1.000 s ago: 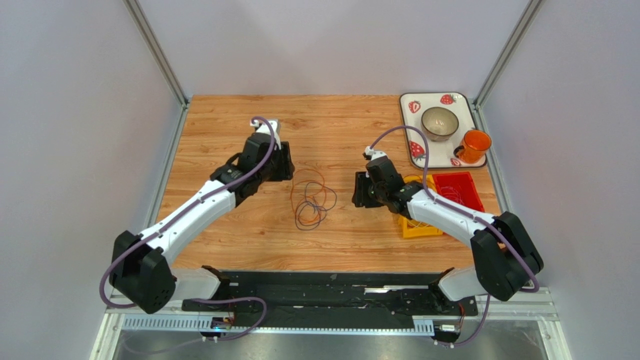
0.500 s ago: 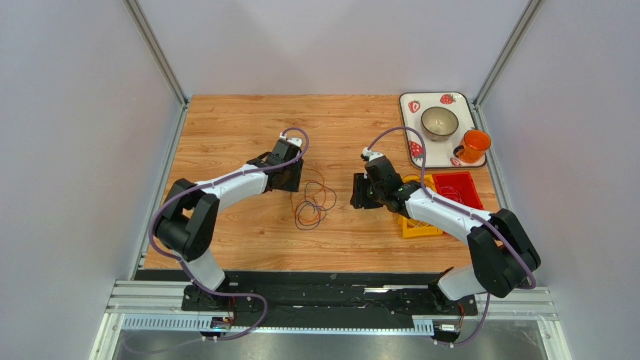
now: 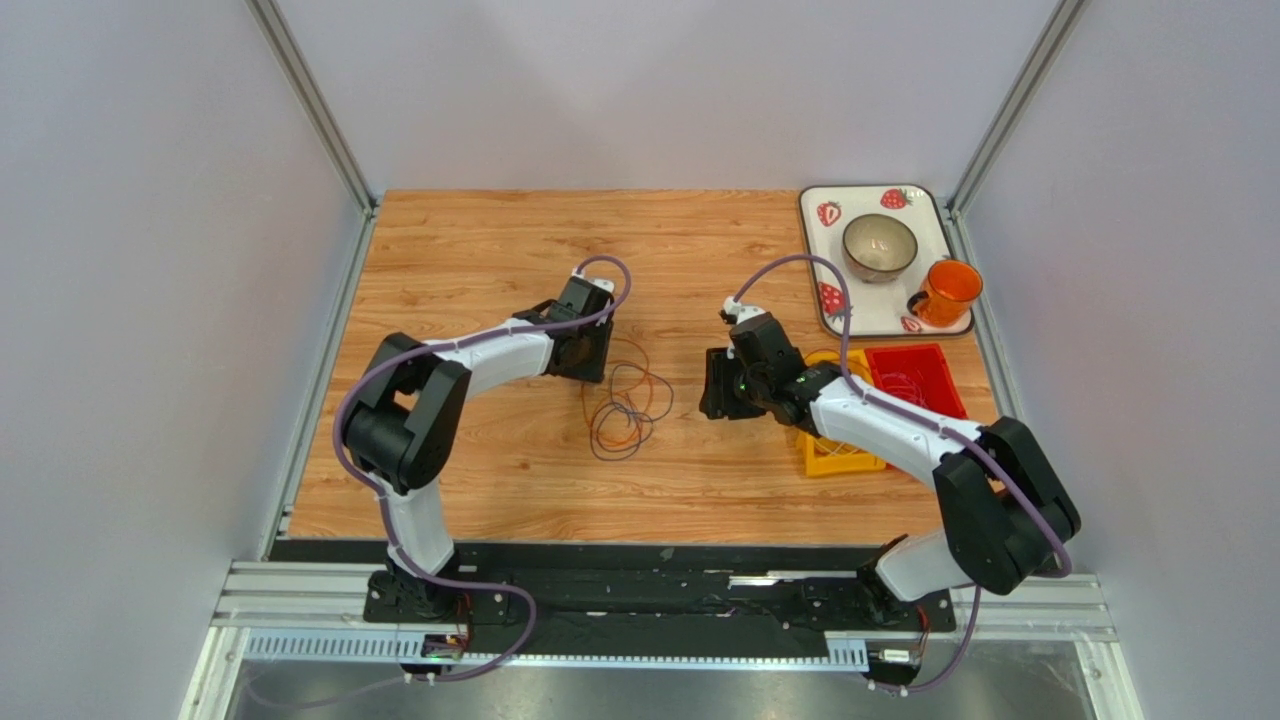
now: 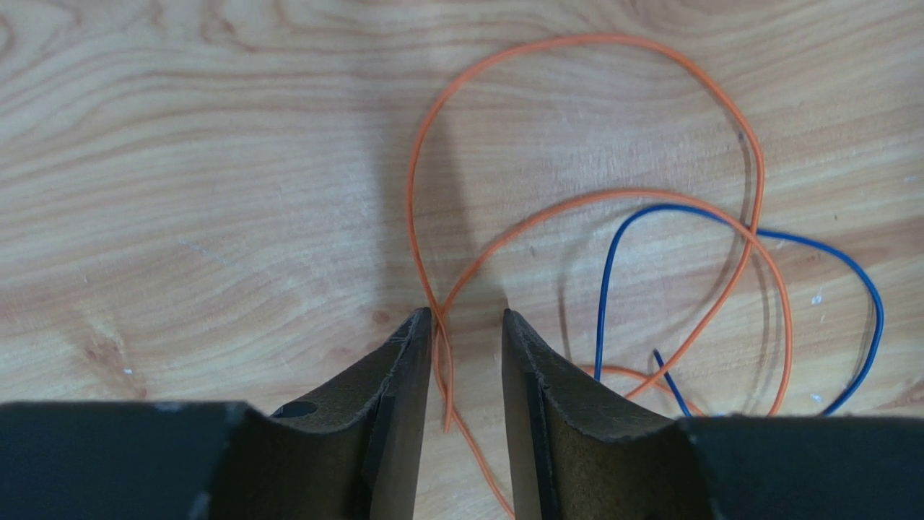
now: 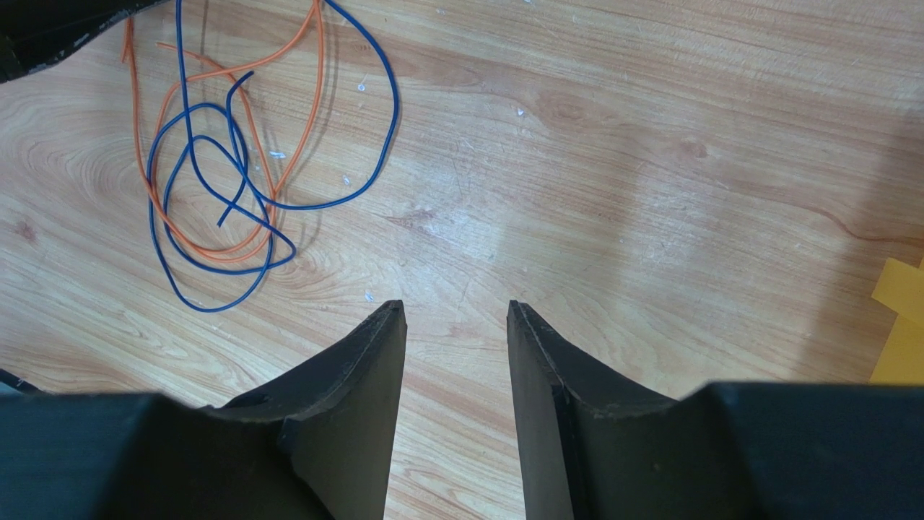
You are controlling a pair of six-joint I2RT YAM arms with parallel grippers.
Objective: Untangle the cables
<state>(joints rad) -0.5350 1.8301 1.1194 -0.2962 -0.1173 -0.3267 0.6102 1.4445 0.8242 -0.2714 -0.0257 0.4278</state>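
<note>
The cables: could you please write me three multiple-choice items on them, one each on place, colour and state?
1. Relative to the left gripper and right gripper, the cables lie: A left of both; B between them; C right of both.
2. Their colours in the wrist views: A orange and blue; B green and yellow; C white and pink.
3. The left gripper's jaws: A open on nothing; B open around an orange cable; C shut flat.
1 B, top view shows them there. 2 A, both wrist views show those colours. 3 B, the strand crosses the gap.
</note>
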